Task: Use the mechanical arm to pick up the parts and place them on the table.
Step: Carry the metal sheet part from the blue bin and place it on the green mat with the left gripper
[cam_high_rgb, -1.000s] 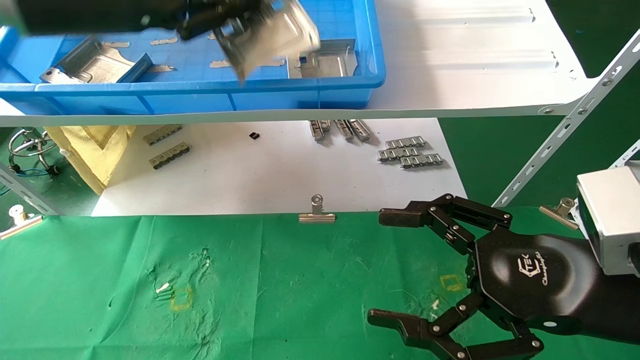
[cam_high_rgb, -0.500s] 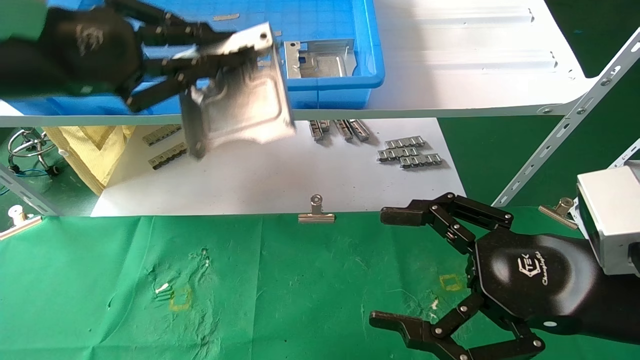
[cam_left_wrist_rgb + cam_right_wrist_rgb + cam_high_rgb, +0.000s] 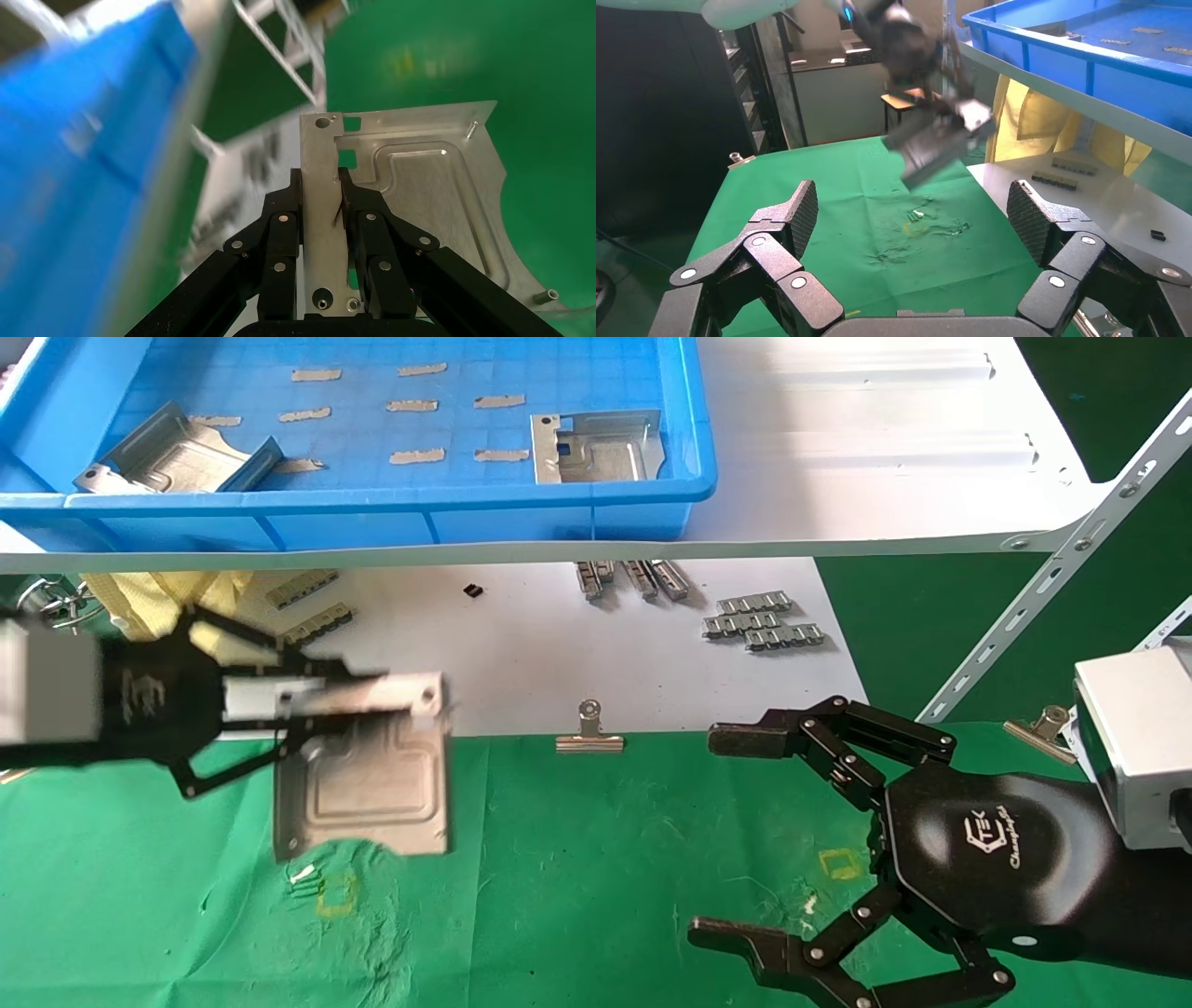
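At the head view's left, the left black link-fingered gripper (image 3: 307, 700) pinches a square silver stamped sheet-metal plate (image 3: 368, 789) by its bent edge, above the green-cloth desk (image 3: 577, 859). Lower it flat before releasing. The right gripper (image 3: 754, 840) waits wide open, lower right.

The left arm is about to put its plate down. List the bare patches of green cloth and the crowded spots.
Bare cloth lies between the held part in the left gripper and the open right gripper, below the binder clip. The white sheet behind is dotted with ridged strips; the table's right side is taken.
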